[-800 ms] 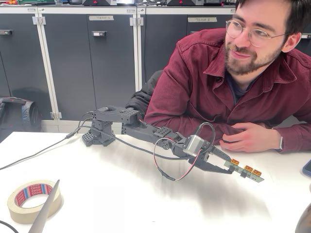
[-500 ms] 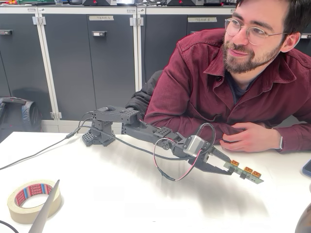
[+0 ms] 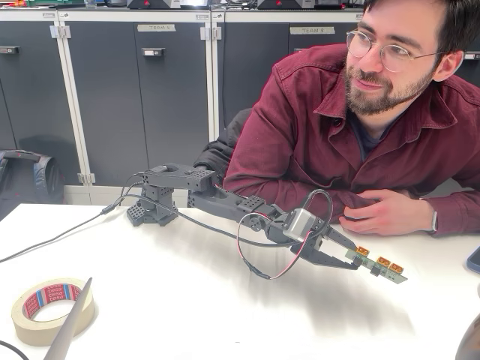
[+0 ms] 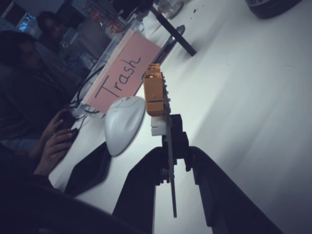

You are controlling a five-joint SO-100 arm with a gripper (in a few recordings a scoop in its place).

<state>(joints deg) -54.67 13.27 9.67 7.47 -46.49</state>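
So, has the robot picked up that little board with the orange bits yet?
Yes, the pick-up looks done. The gripper is shut on the circuit board. In the wrist view the board sits edge-on between the fingers, with its orange connectors sticking out in front. In hand: holding it, seemingly just above the white table. Left: putting it down somewhere, since it rests on nothing yet.

a narrow green circuit board (image 3: 382, 268) with orange connectors (image 3: 362, 250) along it is pinched at one end by the tool (image 3: 349, 256). it juts out nearly level above the white table (image 3: 187, 300), seen edge-on from the wrist view.
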